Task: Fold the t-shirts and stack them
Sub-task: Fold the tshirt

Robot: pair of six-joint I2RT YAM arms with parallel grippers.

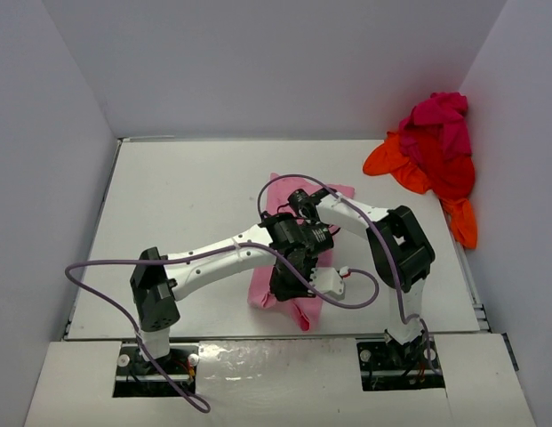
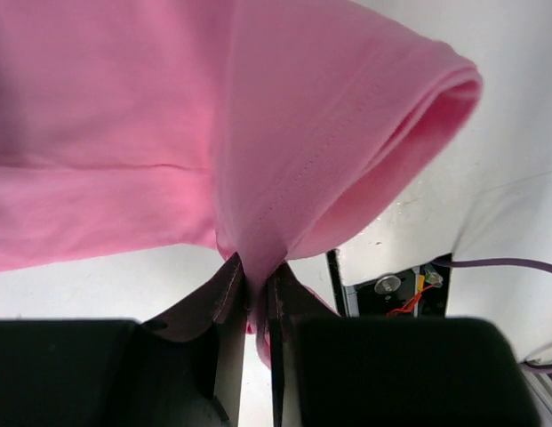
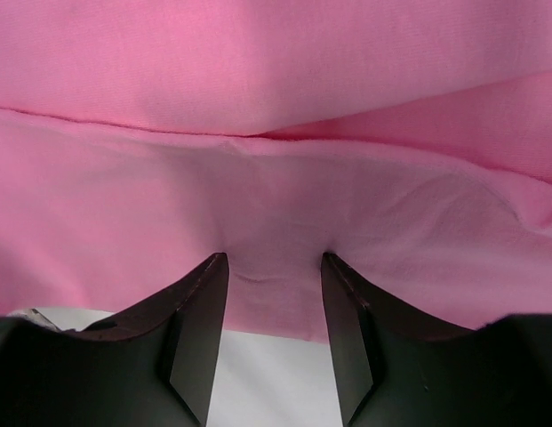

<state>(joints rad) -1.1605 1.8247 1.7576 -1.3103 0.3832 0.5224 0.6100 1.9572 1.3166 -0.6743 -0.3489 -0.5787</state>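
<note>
The light pink t-shirt (image 1: pixel 289 200) lies in the middle of the table, mostly under both arms. My left gripper (image 1: pixel 289 280) is shut on a pinch of the pink cloth (image 2: pixel 258 205) near a sleeve (image 2: pixel 409 116), at the shirt's near end. My right gripper (image 1: pixel 300 203) is open, its fingertips (image 3: pixel 213 267) pressing down on the pink cloth (image 3: pixel 276 178) at the shirt's edge. A heap of the other t-shirts sits at the far right: magenta (image 1: pixel 440 120) on top, red (image 1: pixel 449 173), orange (image 1: pixel 391 160).
White walls enclose the table (image 1: pixel 187 196). A purple cable (image 1: pixel 98 271) loops from the left arm over the table's left side, another cable (image 1: pixel 360 298) near the right arm's base. The table's near edge and a mounting slot (image 2: pixel 391 289) show in the left wrist view.
</note>
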